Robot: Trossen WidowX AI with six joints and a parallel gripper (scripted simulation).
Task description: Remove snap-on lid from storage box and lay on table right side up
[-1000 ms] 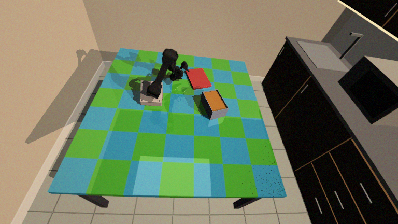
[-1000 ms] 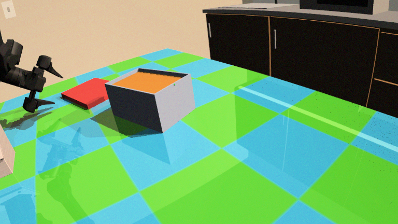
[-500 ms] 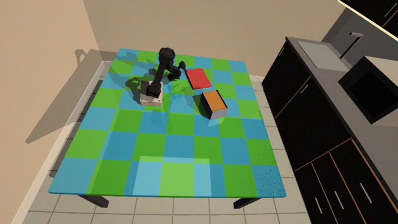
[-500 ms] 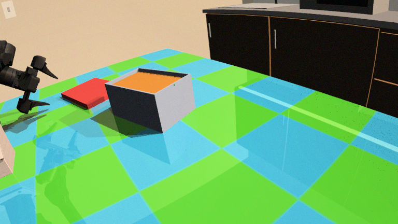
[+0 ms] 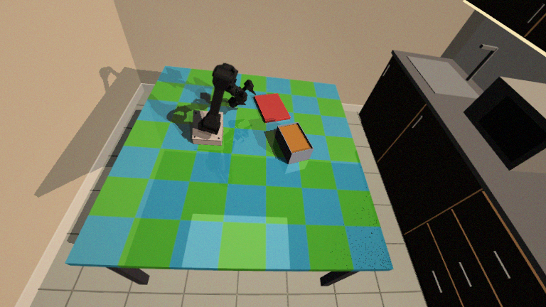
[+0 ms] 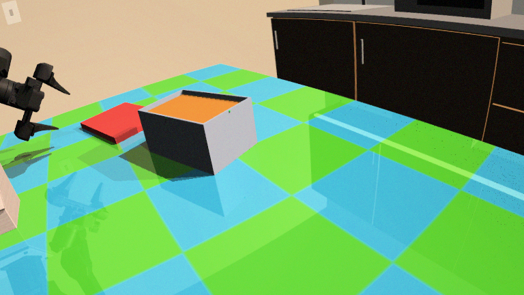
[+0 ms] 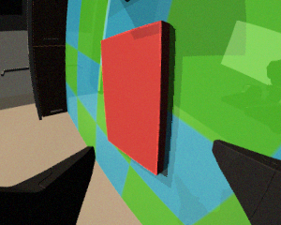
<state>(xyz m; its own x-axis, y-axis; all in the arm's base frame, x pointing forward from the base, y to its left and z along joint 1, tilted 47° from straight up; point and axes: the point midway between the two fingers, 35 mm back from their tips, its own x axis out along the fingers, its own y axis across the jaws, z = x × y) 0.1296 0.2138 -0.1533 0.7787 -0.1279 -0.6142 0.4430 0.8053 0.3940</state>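
Note:
The red lid (image 5: 271,107) (image 6: 112,119) (image 7: 133,94) lies flat on the table, with its smooth closed face up and its short rim down. The storage box (image 5: 300,156) (image 6: 231,137) stands upright and uncovered, with light grey and dark walls and an orange inside. The lid lies beside it, towards the wall; in the exterior view the box hides the lid's far right corner. My gripper (image 5: 248,99) (image 6: 63,110) (image 7: 155,149) is wide open and empty. It is raised above the table on the arm's side of the lid, clear of both lid and box.
The checkered green and blue table (image 5: 245,202) (image 6: 270,233) carries the arm's pale base block (image 5: 207,141) (image 6: 9,203), left of the box. The beige wall is behind the table. Dark kitchen cabinets (image 5: 426,146) (image 6: 312,52) stand off its right side.

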